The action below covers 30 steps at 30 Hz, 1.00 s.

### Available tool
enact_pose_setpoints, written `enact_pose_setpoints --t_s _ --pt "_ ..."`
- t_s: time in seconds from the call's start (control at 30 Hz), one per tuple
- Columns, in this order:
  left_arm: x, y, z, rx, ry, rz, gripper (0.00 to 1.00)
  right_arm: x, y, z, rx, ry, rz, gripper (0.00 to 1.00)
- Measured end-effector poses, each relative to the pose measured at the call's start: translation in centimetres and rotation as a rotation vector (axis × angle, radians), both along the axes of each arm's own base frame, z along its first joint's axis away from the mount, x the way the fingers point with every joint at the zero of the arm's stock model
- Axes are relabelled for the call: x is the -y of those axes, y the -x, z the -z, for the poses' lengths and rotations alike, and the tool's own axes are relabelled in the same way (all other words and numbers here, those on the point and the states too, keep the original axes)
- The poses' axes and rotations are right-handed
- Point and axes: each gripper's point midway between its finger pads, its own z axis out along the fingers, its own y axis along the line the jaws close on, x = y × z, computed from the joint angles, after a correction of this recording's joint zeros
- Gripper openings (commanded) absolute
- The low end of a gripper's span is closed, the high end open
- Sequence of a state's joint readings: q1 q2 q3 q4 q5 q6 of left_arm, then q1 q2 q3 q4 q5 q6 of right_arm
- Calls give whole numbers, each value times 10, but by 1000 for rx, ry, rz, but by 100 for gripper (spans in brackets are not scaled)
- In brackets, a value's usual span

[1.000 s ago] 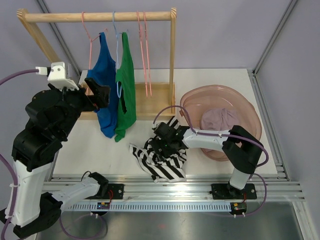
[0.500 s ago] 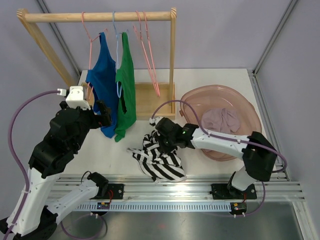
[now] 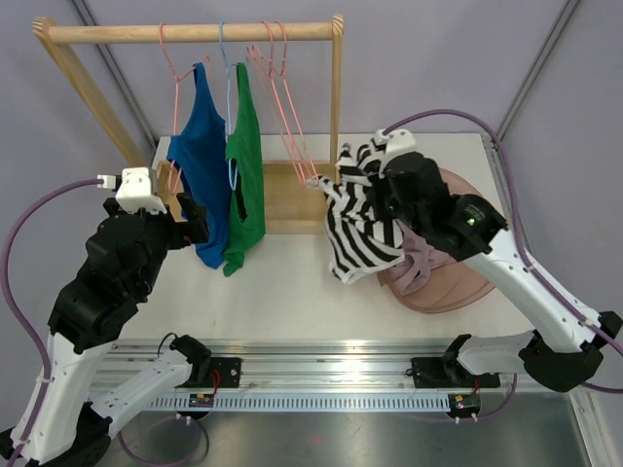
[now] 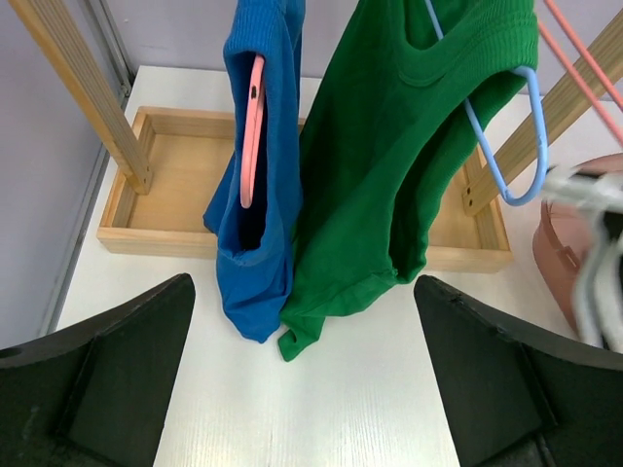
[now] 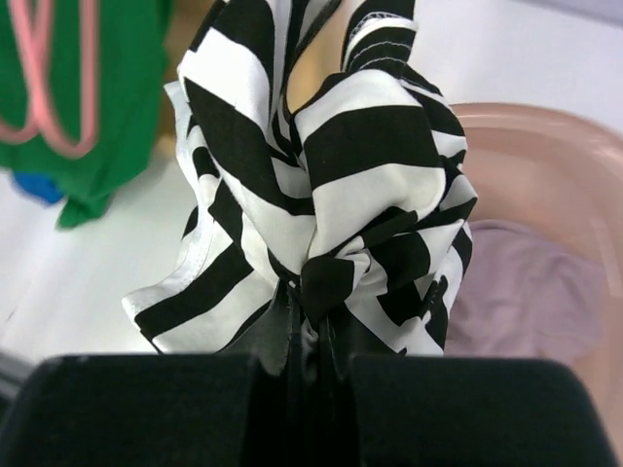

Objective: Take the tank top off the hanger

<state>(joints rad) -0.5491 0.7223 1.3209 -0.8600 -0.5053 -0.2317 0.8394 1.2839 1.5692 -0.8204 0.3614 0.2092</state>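
One corner of the striped tank top (image 3: 365,229), clamped in the right claw (image 5: 310,321), looks snagged on a pink hanger (image 3: 310,173) (left claw (image 4: 304,379) gapes wide), so pulling could yank that hanger off the rail (image 3: 195,32)

Rack (image 3: 195,32) is standing at the worktop's (image 3: 282,292) far-left corner; basin (image 3: 443,292) is sitting by the right edge; tank top (image 3: 362,229) is hanging between them.

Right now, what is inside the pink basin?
A crumpled lilac garment lies in the pink basin. The striped top hanging from the right claw covers part of the bowl in both views that show it, so anything else inside there is hidden.
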Motion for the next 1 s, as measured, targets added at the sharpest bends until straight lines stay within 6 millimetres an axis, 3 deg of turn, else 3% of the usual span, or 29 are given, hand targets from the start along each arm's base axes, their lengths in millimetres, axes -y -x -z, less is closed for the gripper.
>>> enact_pose_setpoints --t_s 0.1,0.2,0.23,0.3,0.33,0.37,0.5,0.57,0.77,1.0 --pt "0 1 -6 12 8 0 99 42 -10 -25 63 25 119 0" --pt "0 0 -18 24 15 1 99 81 -20 -27 81 72 239 1" --pt "1 -1 -23 30 19 1 99 95 -26 -24 79 89 292 10" --pt "2 -3 -34 45 29 3 99 127 -39 -6 47 130 407 42" --pt "3 -3 -39 49 32 4 99 139 -43 8 21 154 450 88" --pt "4 -4 -45 55 37 6 99 149 -47 22 -7 178 492 99" --pt "9 -9 -71 82 57 18 99 160 -51 75 -122 271 529 100" --pt "12 -13 -83 88 62 20 99 159 -53 85 -146 282 534 100" --pt "26 -36 -103 72 54 20 99 155 -49 66 -80 169 533 99" --pt "54 -77 -100 10 21 37 99 130 -11 28 38 -111 348 99"
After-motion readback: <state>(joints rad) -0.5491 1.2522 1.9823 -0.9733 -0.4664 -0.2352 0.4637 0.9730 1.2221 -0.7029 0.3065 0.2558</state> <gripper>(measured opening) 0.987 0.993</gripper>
